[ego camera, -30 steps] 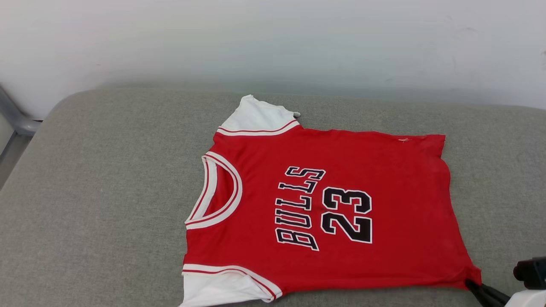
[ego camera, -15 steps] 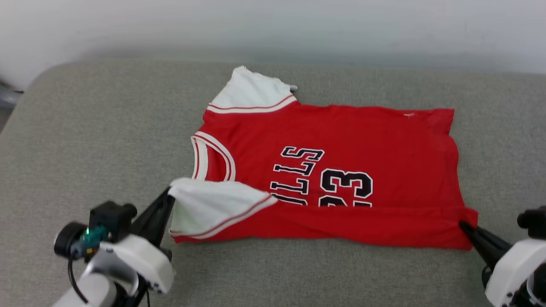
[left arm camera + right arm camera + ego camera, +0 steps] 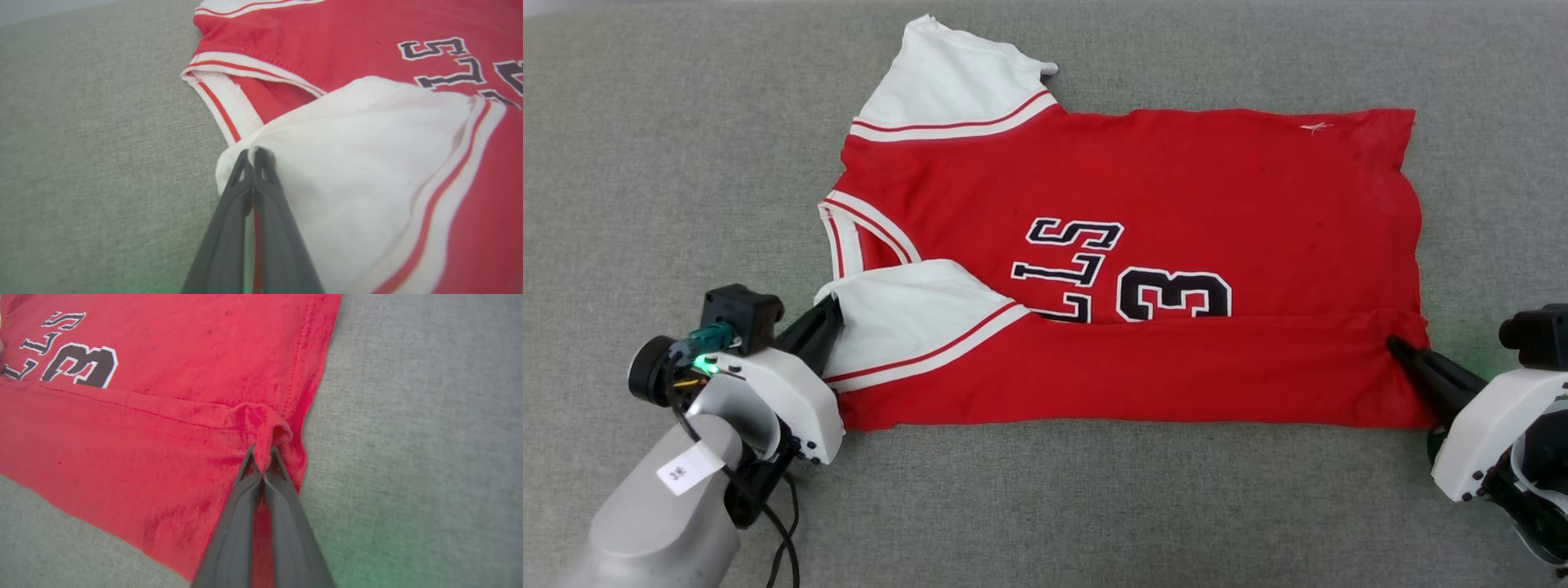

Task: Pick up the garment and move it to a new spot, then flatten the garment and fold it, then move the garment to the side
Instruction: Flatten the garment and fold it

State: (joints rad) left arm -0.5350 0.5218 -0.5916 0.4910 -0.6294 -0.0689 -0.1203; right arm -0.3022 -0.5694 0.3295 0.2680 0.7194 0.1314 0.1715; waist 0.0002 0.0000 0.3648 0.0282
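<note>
Both sets of my jaws are pinched shut on the garment (image 3: 1176, 180): left jaws on the near white sleeve, right jaws on the near hem corner. It lies on the grey cushion (image 3: 645, 147) with its long axis left to right, collar toward my left and near long edge folded over the lettering. Bare cushion spreads beyond the collar. The far sleeve nears the far edge.

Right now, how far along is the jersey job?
Done: the jersey lies spread flat on the grey cushion. In hand: the first fold. The left gripper is shut on the near sleeve and the right gripper on the near hem corner, and that near edge lies doubled over the front, covering part of the lettering. Left: the rest of the folding, then the move to the side.
</note>
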